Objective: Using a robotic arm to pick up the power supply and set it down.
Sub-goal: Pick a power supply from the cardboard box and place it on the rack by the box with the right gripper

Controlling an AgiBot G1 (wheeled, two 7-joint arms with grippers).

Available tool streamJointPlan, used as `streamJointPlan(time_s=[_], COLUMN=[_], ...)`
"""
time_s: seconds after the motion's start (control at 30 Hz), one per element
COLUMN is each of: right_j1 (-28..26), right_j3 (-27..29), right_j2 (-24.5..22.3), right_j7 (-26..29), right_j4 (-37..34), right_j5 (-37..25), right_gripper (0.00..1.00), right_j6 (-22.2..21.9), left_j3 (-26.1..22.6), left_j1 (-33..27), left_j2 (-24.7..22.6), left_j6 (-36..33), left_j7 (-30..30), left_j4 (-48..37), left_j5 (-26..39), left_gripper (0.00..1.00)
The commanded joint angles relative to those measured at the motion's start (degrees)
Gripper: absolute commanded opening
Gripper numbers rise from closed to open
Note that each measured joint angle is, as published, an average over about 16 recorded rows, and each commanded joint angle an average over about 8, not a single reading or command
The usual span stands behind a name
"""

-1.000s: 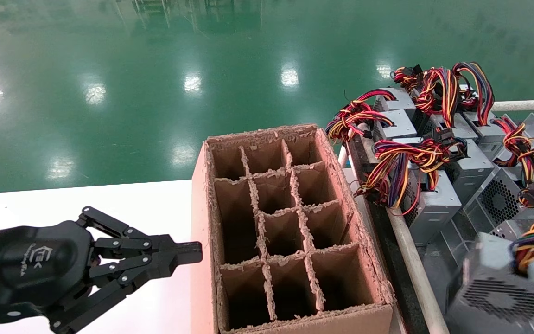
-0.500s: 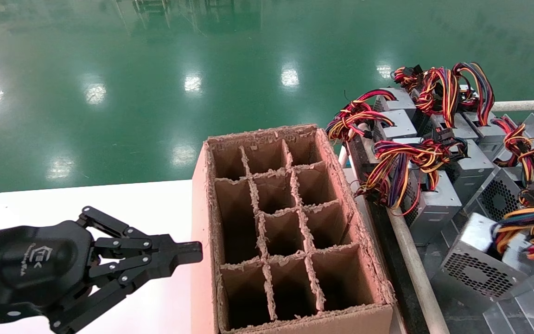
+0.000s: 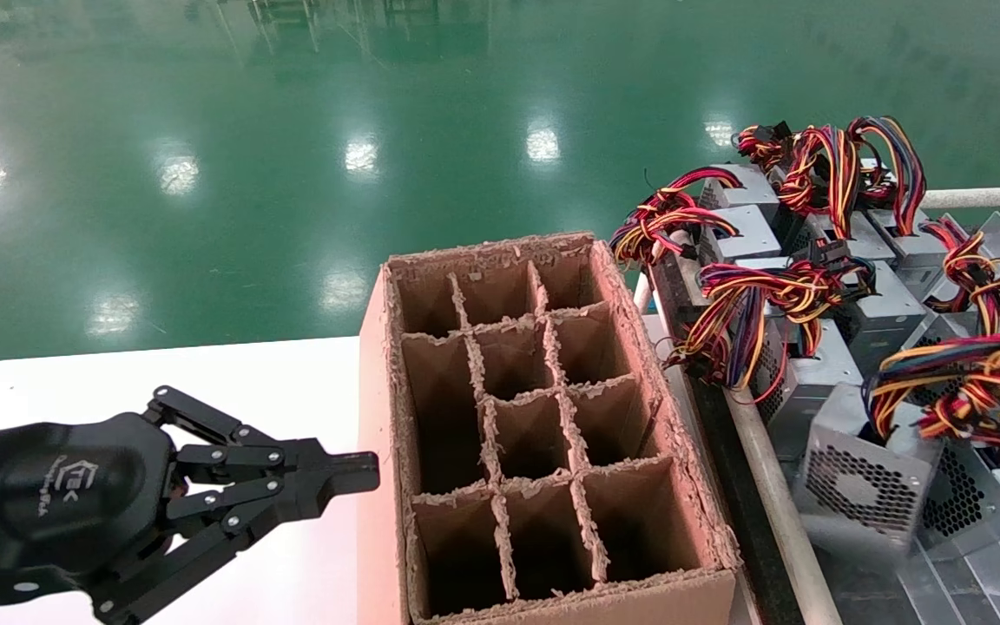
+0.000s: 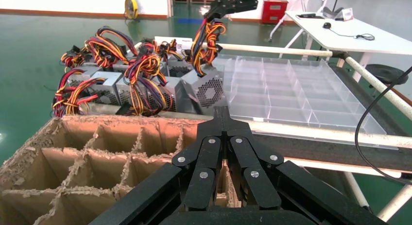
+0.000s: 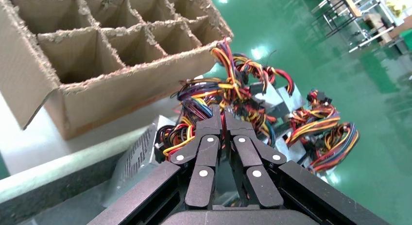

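The power supply (image 3: 860, 477) is a grey metal box with a perforated fan grille. It hangs tilted at the right, just right of the cardboard divider box (image 3: 371, 391), by its bundle of red, yellow and black wires (image 3: 969, 382). My right gripper (image 5: 223, 115) is shut on those wires, with the grey box (image 5: 138, 154) below it. The left wrist view shows that gripper (image 4: 216, 11) high up with the power supply (image 4: 210, 89) dangling under it. My left gripper (image 3: 370, 473) is parked shut and empty over the white table, left of the cardboard box.
Several other power supplies (image 3: 812, 373) with wire bundles crowd the rack behind and right. A clear plastic compartment tray (image 4: 291, 89) lies under and beyond the hanging unit. A metal rail (image 3: 769, 486) runs between the rack and the cardboard box. The white table (image 3: 205, 373) extends left.
The hanging power supply has swung left toward the cardboard box, with its wire bundle now more fully in the head view. The left arm has not moved.
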State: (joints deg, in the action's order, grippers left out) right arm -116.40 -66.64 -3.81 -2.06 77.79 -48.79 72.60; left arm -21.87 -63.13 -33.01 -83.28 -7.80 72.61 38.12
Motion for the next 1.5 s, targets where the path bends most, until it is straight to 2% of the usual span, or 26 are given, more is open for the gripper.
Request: streamJointPlan(time_s=[0.03, 0.3, 0.77, 0.8, 0.83, 1.03, 1.07, 1.1, 1.5], right_j1=[0.2, 1.2, 4.0, 4.1, 4.2, 4.6, 4.7, 4.7, 4.0], right_j3=[-0.4, -1.7, -5.3, -5.5, -5.7, -6.7, -6.8, -6.9, -6.9], right_j2=[0.6, 1.1, -0.7, -0.8, -1.0, -1.6, -1.7, -1.7, -2.8], right_j7=[-0.2, -1.3, -2.9, -3.0, -3.1, -3.9, -4.1, -4.3, -7.3], right_j4=[0.0, 0.0, 0.0, 0.0, 0.0, 0.0, 0.0, 0.0, 0.1], right_j5=[0.3, 1.4, 4.7, 4.9, 5.2, 6.9, 7.2, 7.5, 10.3], right_gripper=[0.00, 0.00, 0.00, 0.04, 0.14, 0.89, 0.97, 1.00, 1.00], right_j6=[-1.1, -3.1, -5.0, -5.1, -5.3, -6.5, -6.6, -6.7, -6.2], left_j3=[0.0, 0.0, 0.0, 0.0, 0.0, 0.0, 0.0, 0.0, 0.0], left_j1=[0.0, 0.0, 0.0, 0.0, 0.0, 0.0, 0.0, 0.0, 0.0], left_j2=[0.0, 0.0, 0.0, 0.0, 0.0, 0.0, 0.0, 0.0, 0.0], left_j6=[0.0, 0.0, 0.0, 0.0, 0.0, 0.0, 0.0, 0.0, 0.0], left_j7=[0.0, 0.0, 0.0, 0.0, 0.0, 0.0, 0.0, 0.0, 0.0], left_j4=[0.0, 0.0, 0.0, 0.0, 0.0, 0.0, 0.0, 0.0, 0.0], left_j5=[0.0, 0.0, 0.0, 0.0, 0.0, 0.0, 0.0, 0.0, 0.0], left_gripper=[0.00, 0.00, 0.00, 0.00, 0.00, 0.00, 0.00, 0.00, 0.00])
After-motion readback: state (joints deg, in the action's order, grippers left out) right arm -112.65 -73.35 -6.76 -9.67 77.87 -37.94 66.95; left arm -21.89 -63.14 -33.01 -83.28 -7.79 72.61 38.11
